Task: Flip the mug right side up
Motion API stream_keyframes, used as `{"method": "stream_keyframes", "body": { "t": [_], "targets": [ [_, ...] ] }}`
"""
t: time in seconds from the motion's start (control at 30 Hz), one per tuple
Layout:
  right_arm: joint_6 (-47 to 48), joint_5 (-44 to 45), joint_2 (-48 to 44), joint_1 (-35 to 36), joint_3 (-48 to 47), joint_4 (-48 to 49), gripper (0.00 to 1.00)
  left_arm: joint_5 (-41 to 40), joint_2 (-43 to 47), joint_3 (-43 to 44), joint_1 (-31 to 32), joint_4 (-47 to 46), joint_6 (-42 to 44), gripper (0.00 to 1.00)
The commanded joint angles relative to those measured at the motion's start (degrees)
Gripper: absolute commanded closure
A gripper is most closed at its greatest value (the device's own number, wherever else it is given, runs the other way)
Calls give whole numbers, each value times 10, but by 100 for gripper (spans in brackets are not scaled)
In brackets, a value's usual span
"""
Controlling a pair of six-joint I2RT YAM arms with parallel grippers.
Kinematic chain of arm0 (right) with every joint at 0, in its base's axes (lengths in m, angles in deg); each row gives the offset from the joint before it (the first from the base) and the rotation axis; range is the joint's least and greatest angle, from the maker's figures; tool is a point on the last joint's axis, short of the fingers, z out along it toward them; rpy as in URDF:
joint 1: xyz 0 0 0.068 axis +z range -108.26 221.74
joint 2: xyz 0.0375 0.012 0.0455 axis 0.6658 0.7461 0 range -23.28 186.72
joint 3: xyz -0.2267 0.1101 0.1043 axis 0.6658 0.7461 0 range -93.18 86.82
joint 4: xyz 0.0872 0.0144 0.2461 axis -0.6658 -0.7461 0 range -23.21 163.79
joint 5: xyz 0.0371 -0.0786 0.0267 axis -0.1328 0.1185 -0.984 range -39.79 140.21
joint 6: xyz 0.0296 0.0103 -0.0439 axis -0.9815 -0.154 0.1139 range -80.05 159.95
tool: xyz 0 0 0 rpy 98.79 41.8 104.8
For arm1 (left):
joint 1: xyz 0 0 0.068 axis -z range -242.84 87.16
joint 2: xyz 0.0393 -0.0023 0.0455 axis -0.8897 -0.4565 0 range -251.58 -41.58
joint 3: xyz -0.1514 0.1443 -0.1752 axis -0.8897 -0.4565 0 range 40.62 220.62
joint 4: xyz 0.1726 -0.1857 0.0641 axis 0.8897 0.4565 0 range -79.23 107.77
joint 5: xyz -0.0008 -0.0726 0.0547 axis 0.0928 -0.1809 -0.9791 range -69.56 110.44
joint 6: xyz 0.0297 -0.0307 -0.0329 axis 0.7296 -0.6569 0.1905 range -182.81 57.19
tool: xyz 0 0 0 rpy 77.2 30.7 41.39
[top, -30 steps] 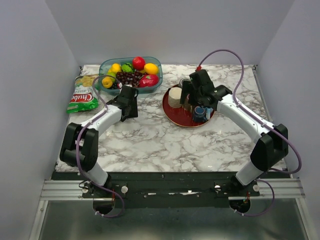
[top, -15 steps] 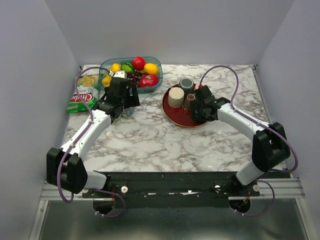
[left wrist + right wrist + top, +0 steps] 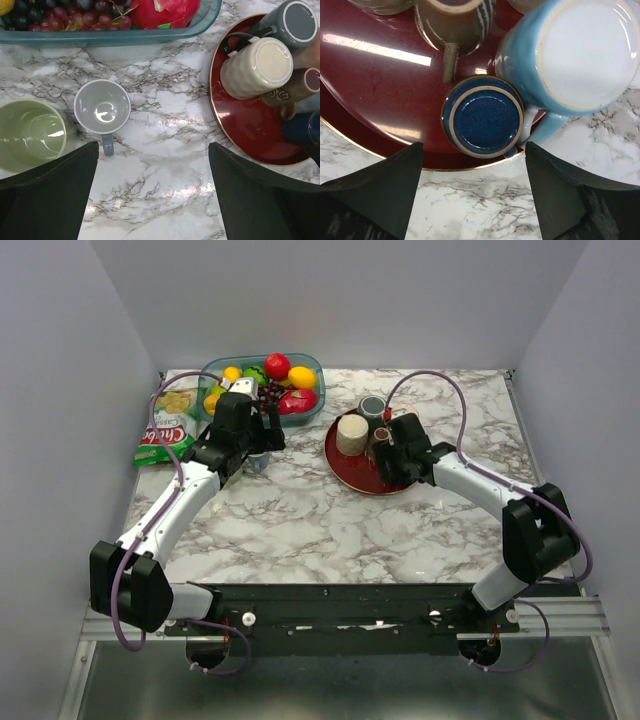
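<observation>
Both arms reach away from the near edge over the marble surface (image 3: 320, 525). The right claw (image 3: 474, 145) hangs over the near rim of the red plate (image 3: 380, 85) with its fingers (image 3: 375, 195) spread wide and gripping nothing. Below and between them the dark blue mug (image 3: 482, 116) stands upside down on the plate, base up, untouched. Just beside it on the right a light blue mug (image 3: 580, 55) also stands base up at the plate's edge, its handle toward the dark blue one. Just beyond is a brown mug (image 3: 452, 22) with its handle pointing back at the dark blue mug; which way up it stands I cannot tell. Farther on the plate a cream mug (image 3: 257, 67) sits inverted, and past that is a dark grey mug (image 3: 292, 17), base up. To the left, the left claw (image 3: 153, 147) is likewise wide open and empty above bare marble. Ahead of it a small grey mug (image 3: 102, 106) stands right side up on the surface, handle toward the claw, clear of both fingers. A pale green cup (image 3: 27, 132) stands upright just to its left. Behind them lies the clear fruit container (image 3: 100, 37), holding grapes (image 3: 75, 12) and a red fruit (image 3: 165, 7). A chip bag (image 3: 165, 435) rests at the far left.
</observation>
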Motion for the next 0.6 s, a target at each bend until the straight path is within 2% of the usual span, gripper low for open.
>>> {"method": "stream_keyframes", "body": {
  "t": [0.0,0.37,0.57],
  "targets": [
    [32,-26,19,-1,3,37,14,19,0,12,2,-7,0,1],
    [20,-30,54,-6,14,37,13,28,-11,14,2,-4,0,1],
    [17,-48,58,-7,11,37,18,30,-16,16,2,0,0,1]
  ]
}}
